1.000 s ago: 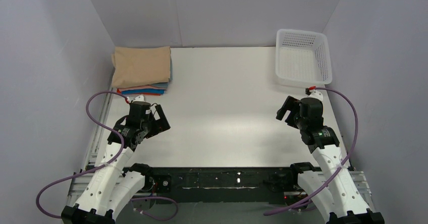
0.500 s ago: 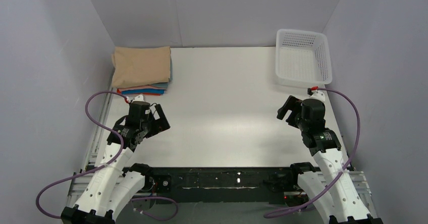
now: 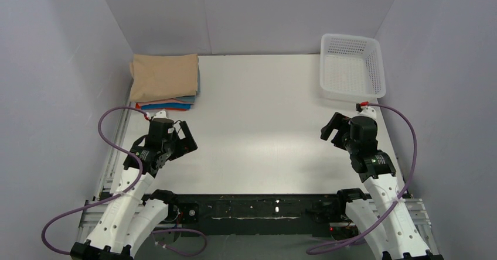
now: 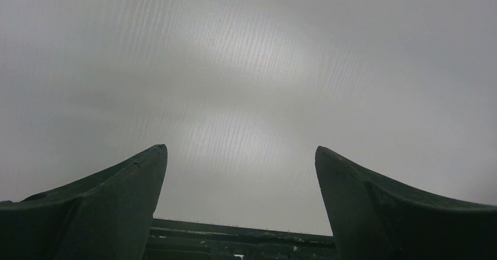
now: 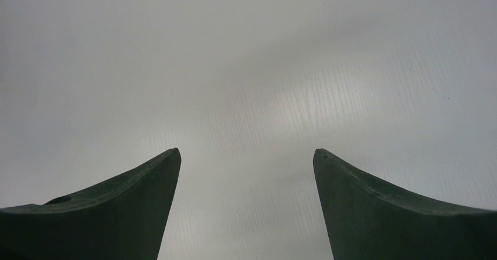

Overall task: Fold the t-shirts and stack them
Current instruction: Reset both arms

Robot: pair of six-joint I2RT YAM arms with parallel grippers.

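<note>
Far left, five t-shirts (image 3: 164,77) (stacked)

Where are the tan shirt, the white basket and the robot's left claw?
tan t-shirt (image 3: 164,77): top external view, middle of its folded top face.
white basket (image 3: 347,36): top external view, its far rim.
left gripper (image 4: 240,147): left wrist view, gap midway between its open fingertips.

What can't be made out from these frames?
- Lower t-shirts: top view, the tan t-shirt covers them; only edge slivers show, so the count is unclear.
- Wrist views: only the left fingers, right fingers, table and dark rail past its near edge show, nothing else in frame.
- Arm bases: top view, cut by the bottom edge.
</note>
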